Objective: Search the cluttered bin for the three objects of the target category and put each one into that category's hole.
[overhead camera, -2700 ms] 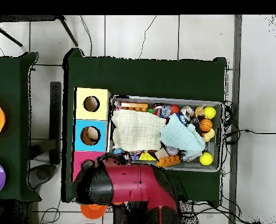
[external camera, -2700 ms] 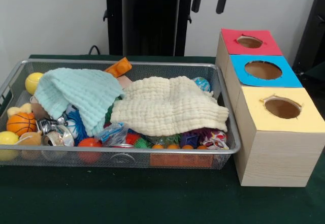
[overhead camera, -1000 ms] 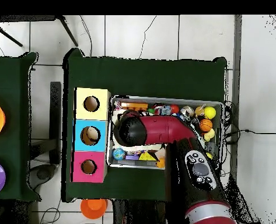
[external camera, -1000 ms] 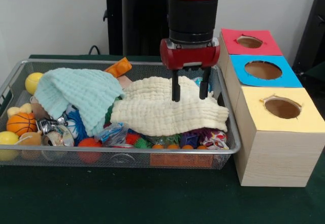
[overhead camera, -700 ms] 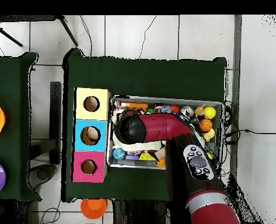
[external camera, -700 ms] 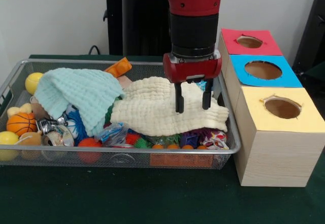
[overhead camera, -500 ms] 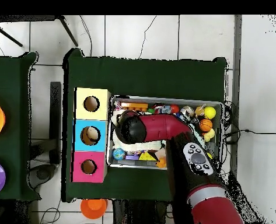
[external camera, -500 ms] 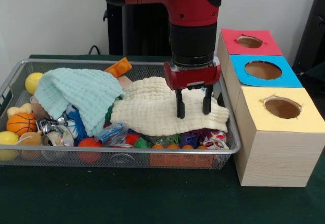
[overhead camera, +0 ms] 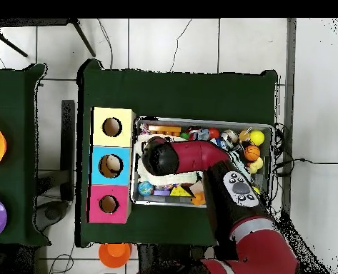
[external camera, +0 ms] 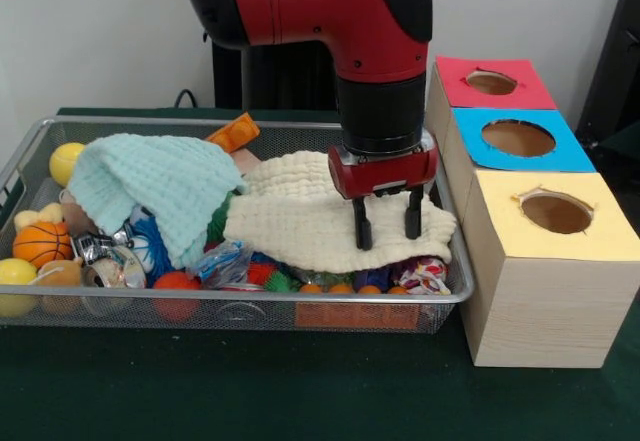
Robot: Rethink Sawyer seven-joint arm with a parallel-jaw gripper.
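Gripper [external camera: 385,224] has its fingers spread apart, tips down on the cream cloth [external camera: 310,216] at the yellow-box [external camera: 548,261] end of the cluttered bin [external camera: 240,306], prob. to pinch the cloth & uncover toys beneath. The three objects aren't identifiable yet (likely under the cream cloth or teal cloth [external camera: 150,186]); no rope bundle visible.

The red arm [overhead camera: 200,158] reaches across the wire bin [overhead camera: 268,128] on the green desk [overhead camera: 179,93], beside three coloured boxes [overhead camera: 111,165].
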